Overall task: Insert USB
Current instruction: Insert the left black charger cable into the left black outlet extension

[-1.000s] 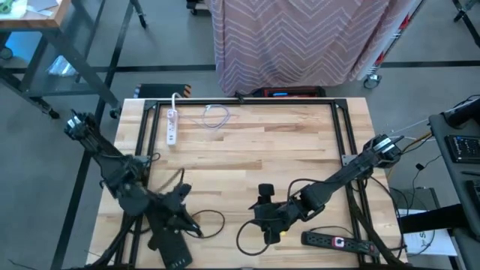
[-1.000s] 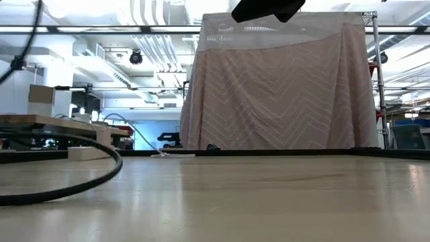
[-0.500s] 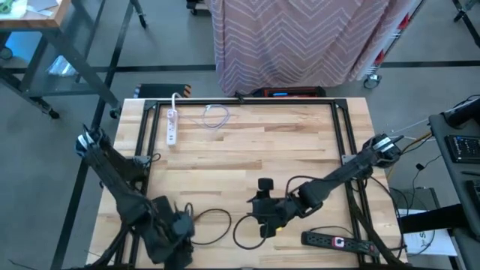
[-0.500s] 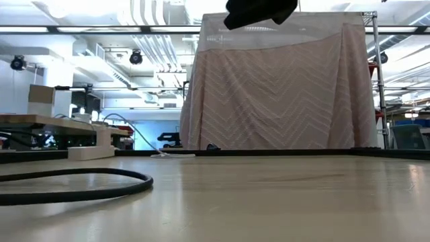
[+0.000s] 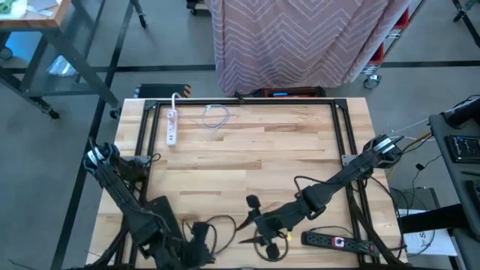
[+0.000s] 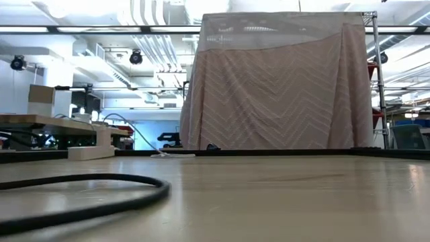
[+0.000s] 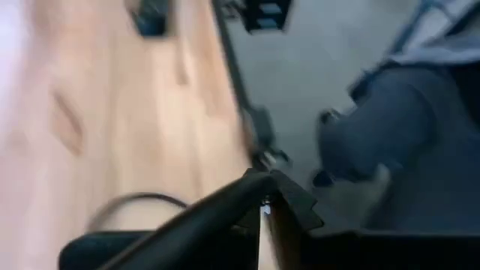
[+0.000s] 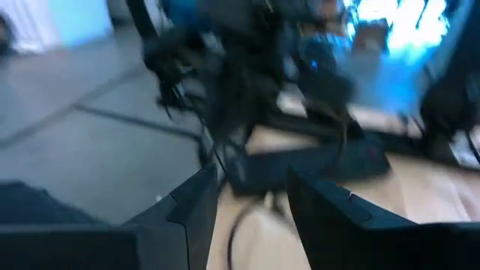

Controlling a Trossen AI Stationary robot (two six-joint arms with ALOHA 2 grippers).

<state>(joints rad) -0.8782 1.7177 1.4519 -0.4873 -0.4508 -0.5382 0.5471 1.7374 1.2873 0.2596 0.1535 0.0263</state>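
A black cable [image 5: 225, 223] lies in loops on the wooden table near its near edge; one loop shows in the low view [image 6: 80, 191]. My left gripper [image 5: 201, 238] is at the near edge, left of centre, beside the loops. Its fingers meet, shut, in the left wrist view [image 7: 262, 196], with a small pale speck at the tips. My right gripper [image 5: 255, 225] is over the loops near the table's middle, open in its wrist view [image 8: 251, 195]. A white power strip [image 5: 171, 126] lies flat at the far left. No USB plug shows clearly. My left gripper is shut close to the black cable, but blur and the arm hide the tips: I cannot tell whether it touches or holds anything. My right gripper stands open over a cable loop; whether it touches the cable, I cannot tell.
A thin white cord [image 5: 216, 116] lies near the far edge beside the white strip. A black power strip [image 5: 337, 241] rests at the near right corner. A black frame [image 5: 341, 127] runs along the table's sides. Bare wood [image 5: 255, 150] fills the middle and far half.
My left gripper has moved toward the near edge and to the right. My right gripper has risen and shifted toward the near left, leaving the top of the low view. The black cable loop has slid along the table, further across the low view.
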